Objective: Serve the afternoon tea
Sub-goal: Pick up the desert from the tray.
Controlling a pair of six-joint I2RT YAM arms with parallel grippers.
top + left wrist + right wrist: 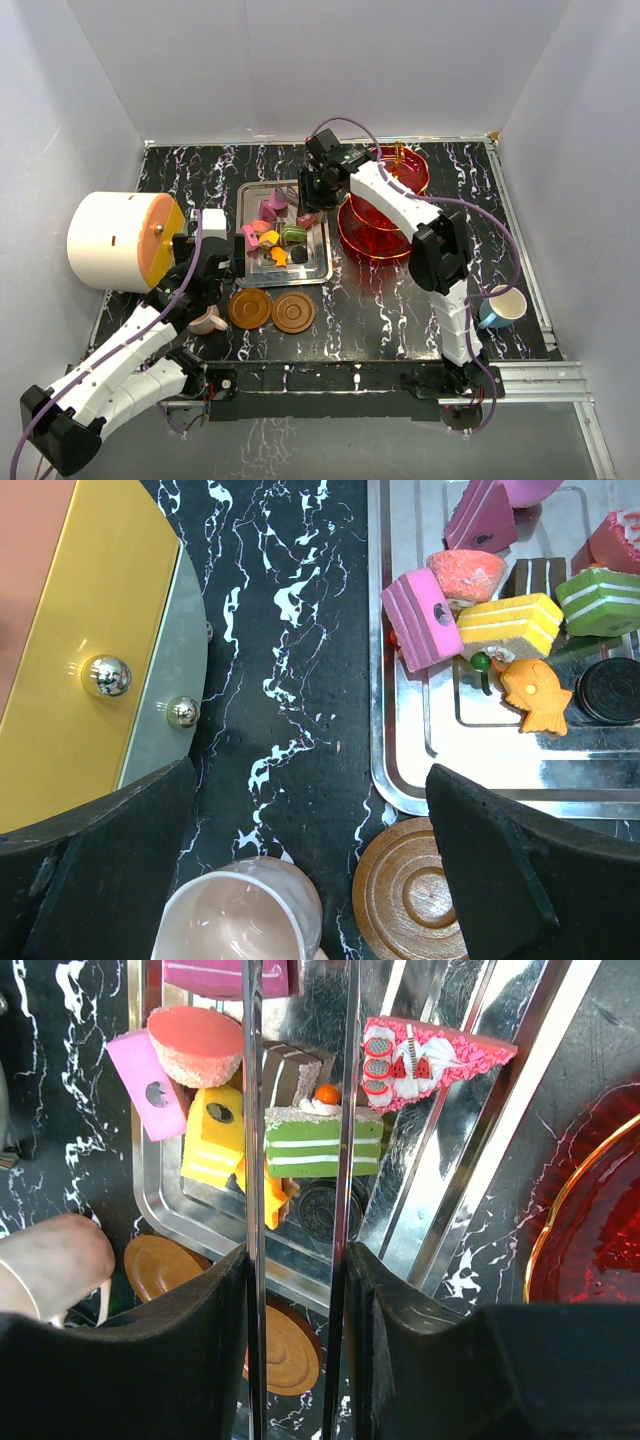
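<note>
Closest in the left wrist view, the left hand (310, 780) is spread as wide as it goes and holds nothing. Its black fingers (110, 870) flank the pink cup (240, 915), which stands upright on the desk (280, 660), mouth up, its pale inside showing. Just right of the cup a brown saucer (405, 890) lies flat. In the overhead view a second saucer (293, 313) lies just beside it, and both sit close to the near rim of the steel tray (400, 770).

The tray holds the sweets (510, 625) in a loose heap, among them a pink block (420, 620), an orange fish (535, 695) and a dark round biscuit (612, 690).

The right hand (316, 200) hangs over the tray's far right part, pointing down, with only a narrow gap between its jaws and metal tongs gripped. Through that gap a green layered cake (322, 1140) shows, its long axis lying across the gap. A pink wedge slice (430, 1060) lies flat beside it, narrow tip toward the red three-tier stand (368, 238).

That stand is upright just right of the tray, gold stem (400, 152) vertical, partly hidden by the right arm. The blue cup (503, 307) sits near the desk's near right corner, well apart from the saucers. At the left a white drum (105, 240) lies on its side, orange face toward the tray.
</note>
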